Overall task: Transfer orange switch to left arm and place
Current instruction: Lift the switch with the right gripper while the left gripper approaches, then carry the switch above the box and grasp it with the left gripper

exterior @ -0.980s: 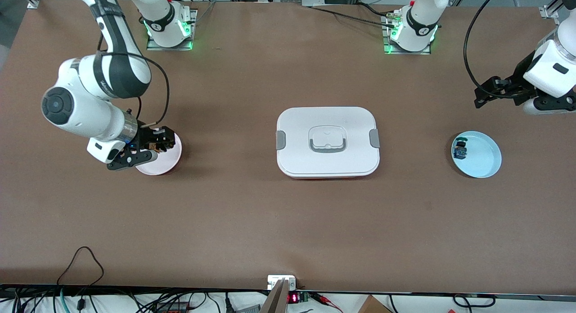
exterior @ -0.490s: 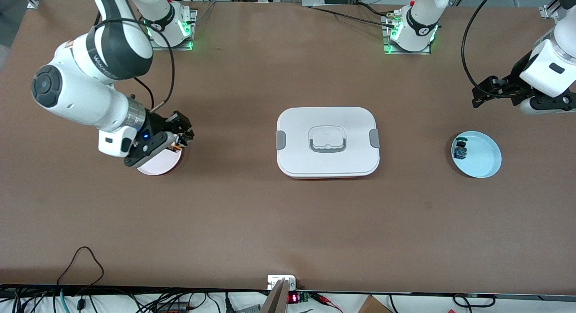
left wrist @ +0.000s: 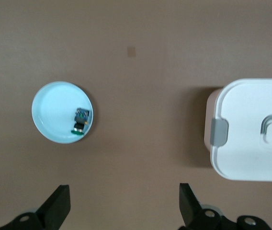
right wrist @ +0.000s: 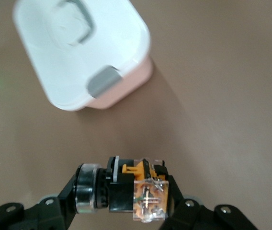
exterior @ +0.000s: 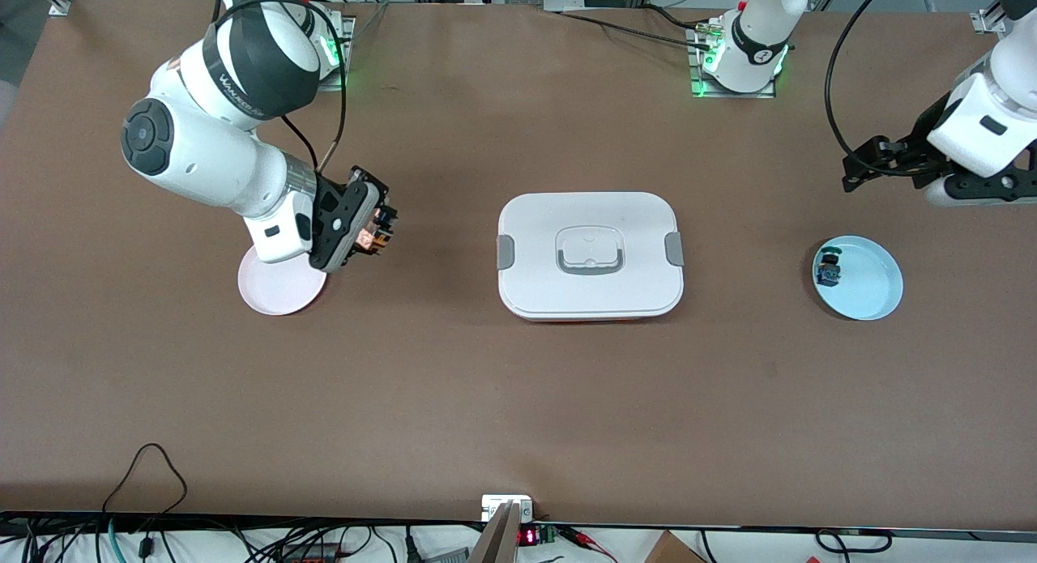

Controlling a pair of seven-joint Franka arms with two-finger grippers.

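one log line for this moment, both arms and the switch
right gripper: shut on orange switch, over table between pink plate and box | left gripper: open, waiting above blue plate

White box (exterior: 591,255) mid-table between the two arms' ends — bare table (exterior: 518,401) nearer the camera.

Right gripper (exterior: 374,227) with orange switch (exterior: 369,237) now off pink plate (exterior: 279,287), boxward.

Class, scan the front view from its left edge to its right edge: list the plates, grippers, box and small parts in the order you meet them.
Pink plate → right gripper holding the orange switch → box → blue switch in the blue plate → left gripper.
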